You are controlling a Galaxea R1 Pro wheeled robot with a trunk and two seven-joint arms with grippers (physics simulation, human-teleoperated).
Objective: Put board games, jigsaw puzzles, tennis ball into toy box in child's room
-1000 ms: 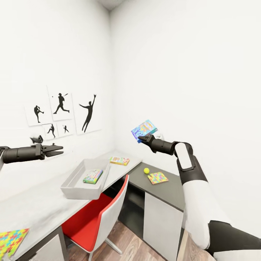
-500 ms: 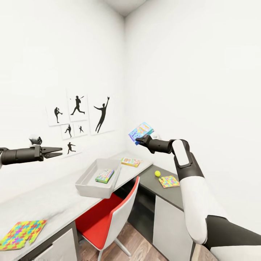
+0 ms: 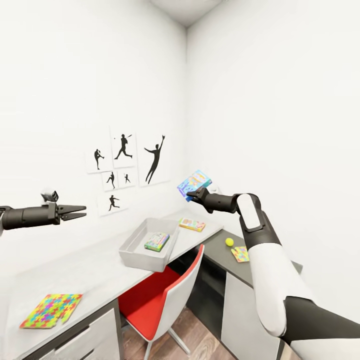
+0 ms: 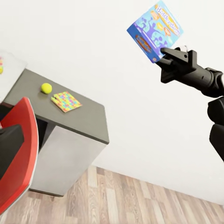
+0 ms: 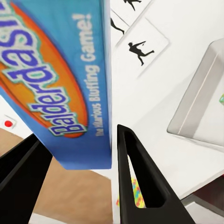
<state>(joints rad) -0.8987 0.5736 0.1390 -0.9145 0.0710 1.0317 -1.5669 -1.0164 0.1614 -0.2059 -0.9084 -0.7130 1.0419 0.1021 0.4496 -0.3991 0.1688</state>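
Observation:
My right gripper (image 3: 193,193) is shut on a light blue board game (image 3: 195,183), held up in the air to the right of the toy box (image 3: 133,242) and above the table (image 3: 85,272). The left wrist view shows the same board game (image 4: 155,29) in that gripper (image 4: 167,52). In the right wrist view the box (image 5: 56,79) sits between the black fingers (image 5: 135,177). A second board game (image 3: 156,241) lies inside the toy box and a third (image 3: 192,224) beyond it. The tennis ball (image 3: 229,242) and one jigsaw puzzle (image 3: 240,254) rest on the dark wing; another jigsaw puzzle (image 3: 51,310) lies near left. My left gripper (image 3: 82,211) hangs open, empty.
A red chair (image 3: 170,295) is tucked under the table below the toy box. Black sports pictures (image 3: 125,165) hang on the white wall behind. Wood floor (image 4: 130,200) lies open to the right of the dark wing (image 4: 84,119).
The camera has turned left, so table, toy box and pictures have slid right in the picture. Both arms hold their poses, and the right gripper still grips the blue board game.

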